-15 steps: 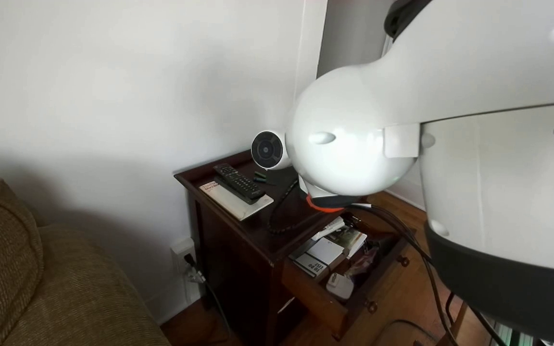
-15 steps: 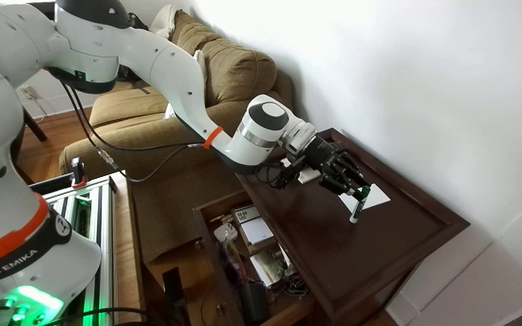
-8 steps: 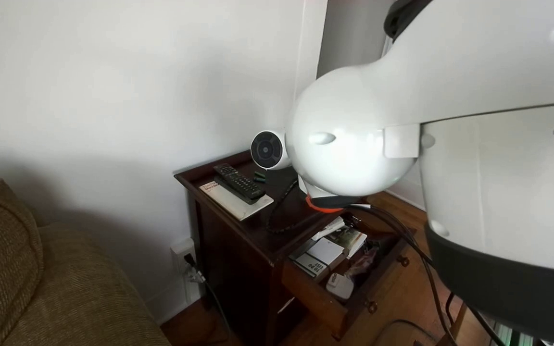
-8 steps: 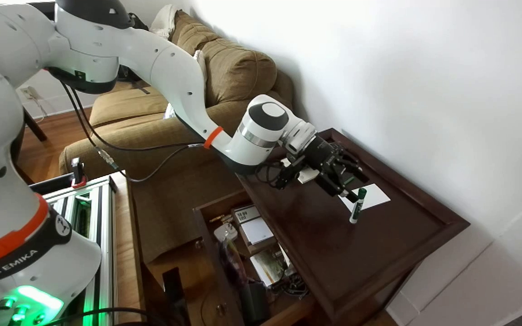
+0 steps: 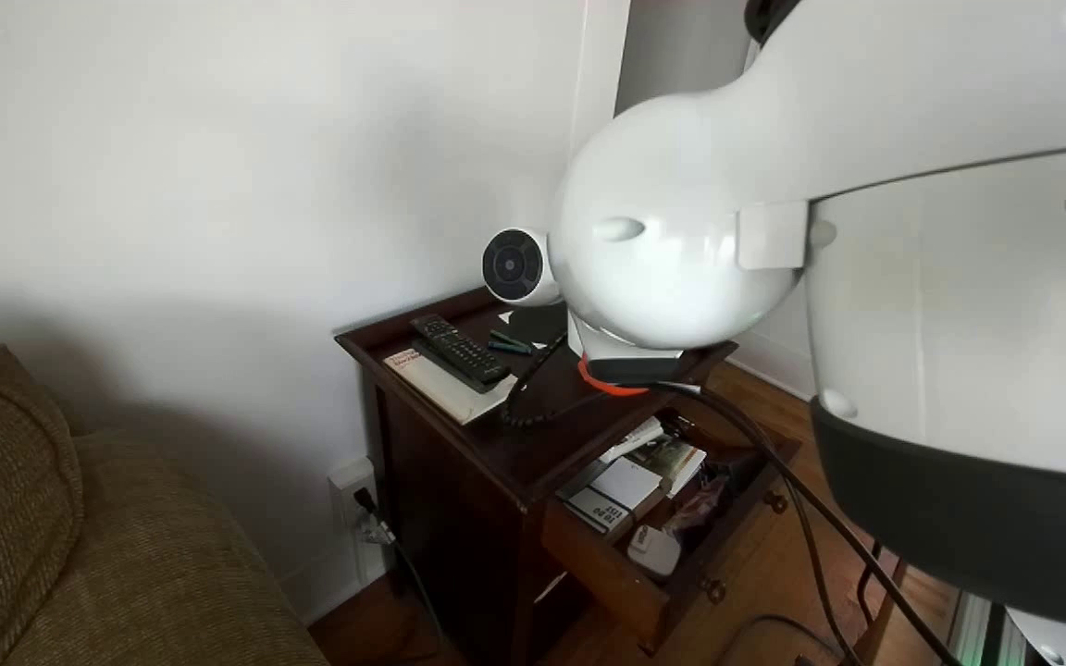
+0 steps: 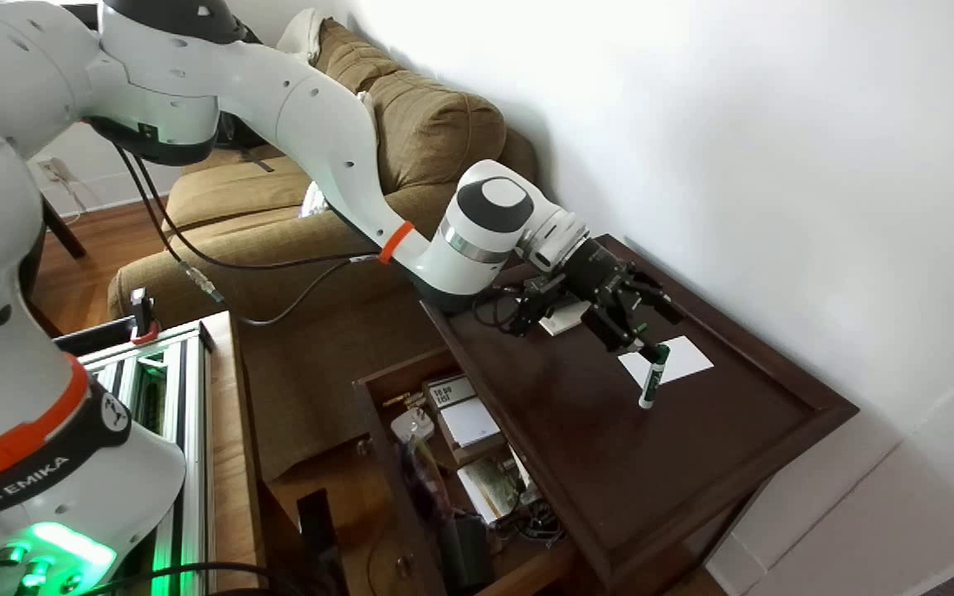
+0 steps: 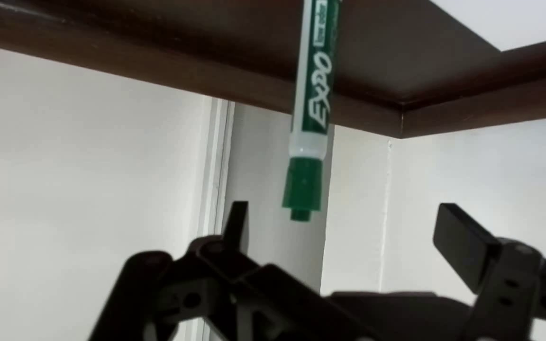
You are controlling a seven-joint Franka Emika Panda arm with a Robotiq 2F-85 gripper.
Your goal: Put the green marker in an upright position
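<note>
The tool (image 7: pixel 341 232) is spread apart; just ahead of it the green marker (image 7: pixel 314 99) stands upright on the tabletop (image 6: pixel 609 451), paper (image 6: pixel 686 359) lying lower than the tool

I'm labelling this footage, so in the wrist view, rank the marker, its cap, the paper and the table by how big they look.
1. Table, clearly largest
2. Marker and paper: unsure, not ranked, since the frame cuts off both
3. Cap, smallest
</note>
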